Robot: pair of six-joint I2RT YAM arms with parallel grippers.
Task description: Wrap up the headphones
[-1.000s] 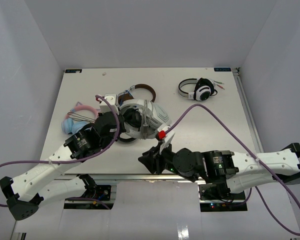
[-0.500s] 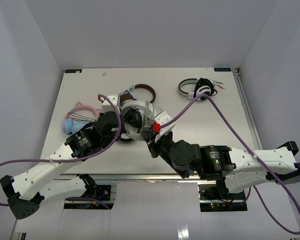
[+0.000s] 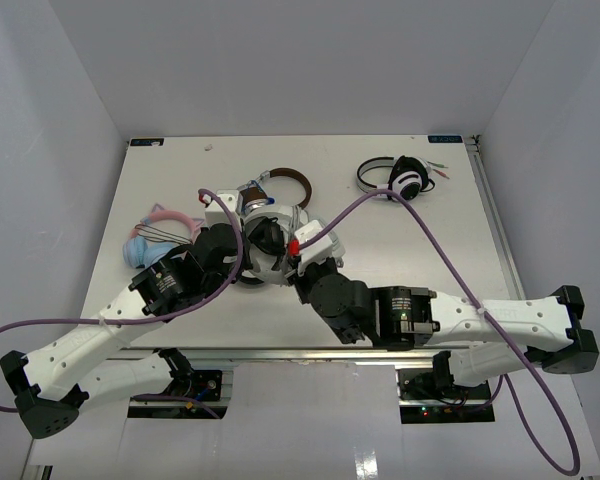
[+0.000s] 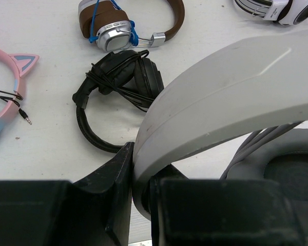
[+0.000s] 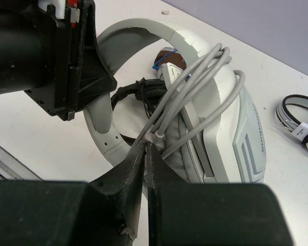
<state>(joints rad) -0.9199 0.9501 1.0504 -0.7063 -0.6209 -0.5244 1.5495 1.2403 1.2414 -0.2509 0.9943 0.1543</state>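
Right wrist view shows it best: the headphones [image 5: 220,118] are over the middle of the worktop [image 5: 31,133], held between both arms. They're lifted well clear of it. The thin grey cable [image 5: 195,72] is already looped a few times across one ear cup [image 5: 249,143].

The left fingers [image 4: 142,187] are clamped shut on the wide white band [image 5: 128,28], low down near one end. The right fingers [image 5: 145,151] are pinched closed on the cable by its loose end.

The band looks stiff, so it's probably the solid place to grab. The cable's soft and likely slippery, so it's best pinched near the end and kept taut, or the loops could spring off.

A black pair [image 4: 120,87] lies just behind.
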